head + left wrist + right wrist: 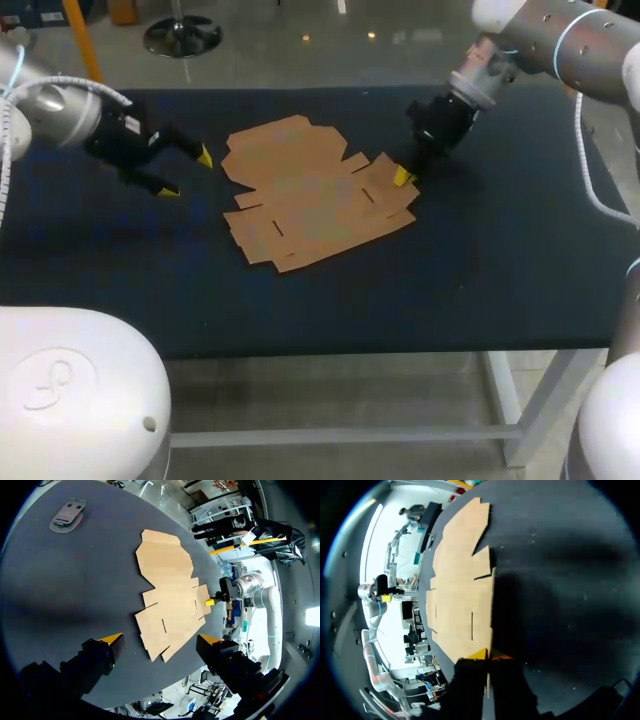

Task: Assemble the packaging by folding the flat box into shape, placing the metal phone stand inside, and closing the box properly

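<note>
A black table (480, 290) ran across the head view. Near its middle lay the flat box (310, 195), an unfolded sheet of brown cardboard with cut flaps and short slots, resting flat on the tabletop.

The left gripper (187, 173) hung above the table just beside the box's left edge. Its two yellow-tipped fingers were spread wide, held nothing, and stood apart from the cardboard. In the left wrist view, the near corner of the box lay ahead of and between those spread fingers.

The right gripper (403, 177) sat at the box's right edge, tilted down from the right arm (560, 40), which came in from the far right corner. In the right wrist view, its fingertips (479, 654) were pressed close together with the edge of a cardboard flap between them, pinching it. The rest of the sheet stretched away ahead of the gripper.

Farther off, only the left wrist view showed the metal phone stand (67, 517). It was a small grey piece lying flat on the table, far ahead of the left gripper, well apart from the box, and touched by neither gripper. The left arm (50, 110) came in from the left side.
</note>
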Motion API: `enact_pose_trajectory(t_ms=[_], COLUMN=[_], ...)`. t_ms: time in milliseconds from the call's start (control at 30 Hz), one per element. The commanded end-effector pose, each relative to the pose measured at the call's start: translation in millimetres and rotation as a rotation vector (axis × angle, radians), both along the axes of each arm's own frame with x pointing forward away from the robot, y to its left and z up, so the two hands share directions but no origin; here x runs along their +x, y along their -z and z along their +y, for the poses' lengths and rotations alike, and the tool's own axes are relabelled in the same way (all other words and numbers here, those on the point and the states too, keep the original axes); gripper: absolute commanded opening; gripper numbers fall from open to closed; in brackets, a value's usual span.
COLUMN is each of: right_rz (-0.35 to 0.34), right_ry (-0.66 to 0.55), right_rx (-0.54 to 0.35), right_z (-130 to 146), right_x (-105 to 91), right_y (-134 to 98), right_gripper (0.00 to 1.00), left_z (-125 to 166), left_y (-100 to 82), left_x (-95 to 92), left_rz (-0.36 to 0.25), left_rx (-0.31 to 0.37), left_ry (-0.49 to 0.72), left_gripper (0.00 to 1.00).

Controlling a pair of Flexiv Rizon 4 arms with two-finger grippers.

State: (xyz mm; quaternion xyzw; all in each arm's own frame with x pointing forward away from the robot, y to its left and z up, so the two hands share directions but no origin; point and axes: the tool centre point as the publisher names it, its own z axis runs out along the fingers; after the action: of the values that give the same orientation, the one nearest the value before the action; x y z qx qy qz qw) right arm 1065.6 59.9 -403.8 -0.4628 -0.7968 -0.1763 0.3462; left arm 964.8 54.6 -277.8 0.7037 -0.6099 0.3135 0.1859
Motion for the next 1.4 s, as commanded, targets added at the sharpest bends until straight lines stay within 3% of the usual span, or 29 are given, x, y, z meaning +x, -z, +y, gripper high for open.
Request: enact_pose_trajectory(t_ms=[33, 533, 833, 900, 1033, 1133, 1167, 1400], right_rz=[-0.023, -0.060, -0.077, -0.075, -0.042, -0.007, 0.005, 0.087], right_ry=[0.074, 0.318, 0.411, 0.413, 0.386, 0.352, 0.338, 0.233], right_rx=[0.047, 0.152, 0.153, 0.154, 0.151, 0.155, 0.155, 0.137], right_z=[-3.6, 2.4, 5.0, 5.0, 5.0, 2.9, 1.7, -11.4], right_x=[-12.6, -60.7, -81.1, -84.8, -89.7, -90.9, -90.6, -83.8], right_y=[-4.0, -4.2, -4.7, -4.6, -3.9, -4.5, -5.3, -12.9], right_gripper=[0.00, 0.00, 0.00, 0.11, 0.45, 0.93, 1.00, 1.00], left_z=[1.2, 1.1, -0.8, -1.3, -2.7, -3.6, -4.0, -6.4], left_y=[-1.6, -0.8, 0.4, 0.8, 2.1, 2.3, 2.3, 1.8], left_x=[-6.3, -11.6, -13.0, -13.1, -12.8, -13.2, -13.6, -15.5], left_rz=[-0.006, -0.008, -0.004, -0.003, -0.001, -0.001, -0.001, -0.004], left_rx=[0.000, -0.005, -0.003, -0.004, -0.005, -0.006, -0.006, -0.005], left_ry=[-0.002, 0.005, 0.012, 0.013, 0.015, 0.016, 0.016, 0.016], left_gripper=[1.00, 1.00, 1.00, 1.00, 1.00, 1.00, 1.00, 1.00])
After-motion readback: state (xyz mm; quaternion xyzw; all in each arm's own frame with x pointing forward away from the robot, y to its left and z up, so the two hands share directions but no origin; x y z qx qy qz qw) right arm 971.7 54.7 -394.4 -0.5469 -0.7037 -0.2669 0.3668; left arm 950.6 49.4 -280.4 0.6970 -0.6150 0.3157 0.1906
